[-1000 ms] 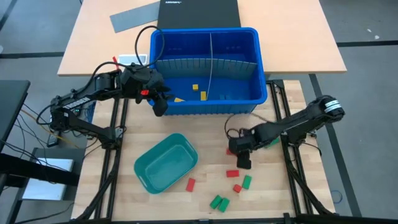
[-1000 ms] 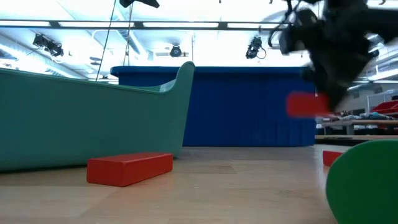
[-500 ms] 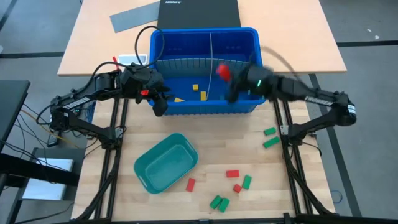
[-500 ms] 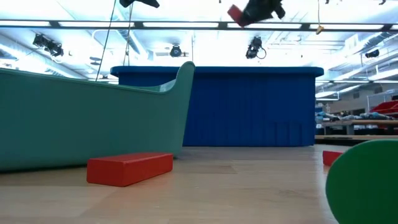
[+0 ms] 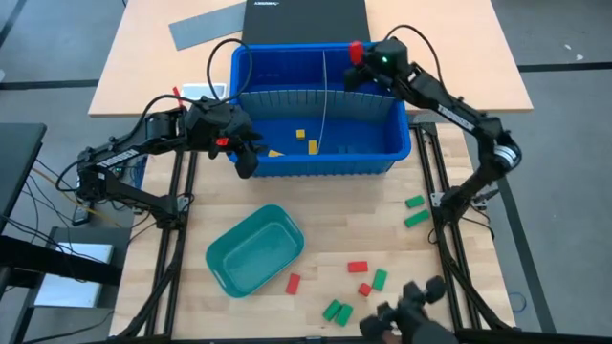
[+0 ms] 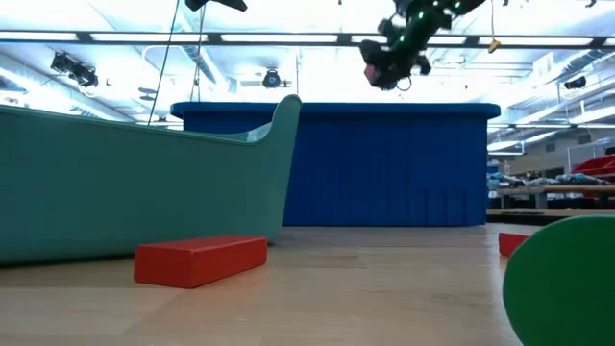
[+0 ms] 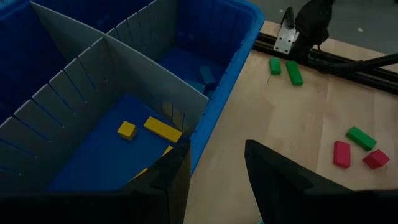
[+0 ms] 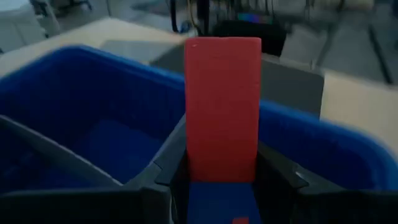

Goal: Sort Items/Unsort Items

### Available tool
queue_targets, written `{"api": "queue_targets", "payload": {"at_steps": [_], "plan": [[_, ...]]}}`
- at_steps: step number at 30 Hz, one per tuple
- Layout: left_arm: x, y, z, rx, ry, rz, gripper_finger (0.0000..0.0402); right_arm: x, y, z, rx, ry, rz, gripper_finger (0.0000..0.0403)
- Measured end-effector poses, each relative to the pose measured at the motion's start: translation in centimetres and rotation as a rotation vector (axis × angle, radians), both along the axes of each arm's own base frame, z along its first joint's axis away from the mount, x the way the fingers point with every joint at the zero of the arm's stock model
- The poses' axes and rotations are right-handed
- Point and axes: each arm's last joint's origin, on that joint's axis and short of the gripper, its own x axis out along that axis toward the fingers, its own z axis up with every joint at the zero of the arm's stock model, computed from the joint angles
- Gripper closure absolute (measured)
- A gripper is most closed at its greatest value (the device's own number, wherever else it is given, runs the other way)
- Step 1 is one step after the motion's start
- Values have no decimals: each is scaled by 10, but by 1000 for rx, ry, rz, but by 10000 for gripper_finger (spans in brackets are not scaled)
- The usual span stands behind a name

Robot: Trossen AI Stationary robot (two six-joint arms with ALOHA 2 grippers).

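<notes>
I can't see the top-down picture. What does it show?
The right gripper holds a red block over the blue bin's back right section. The left gripper waits at the bin's front left corner. Red and green blocks lie on the table.

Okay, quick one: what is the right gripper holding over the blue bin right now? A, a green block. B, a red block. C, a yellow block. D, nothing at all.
B: the right wrist view shows a red block standing between the right gripper fingers, and the high view shows it above the back of the blue bin.
</notes>
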Motion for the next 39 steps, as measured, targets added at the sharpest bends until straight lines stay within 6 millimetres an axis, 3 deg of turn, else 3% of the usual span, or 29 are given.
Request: {"api": "queue_targets", "payload": {"at_steps": [2,8,12,17,22,27,31,39], "plan": [[0,0,0,0,1,0,243,0,-10,-5,60,-20,-17,249],[0,0,0,2,1,3,243,0,-15,-3,158,-17,9,94],[0,0,0,6,3,8,243,-7,-3,9,157,9,29,48],[0,0,0,6,3,8,243,-19,31,22,229,76,175,64],[0,0,0,6,4,8,243,-24,87,28,333,195,518,110],[0,0,0,6,4,8,243,-26,145,20,450,197,798,140],[0,0,0,5,4,8,243,-27,192,-3,526,246,923,151],[0,0,0,5,4,8,243,-23,273,-74,613,409,994,150]]}}
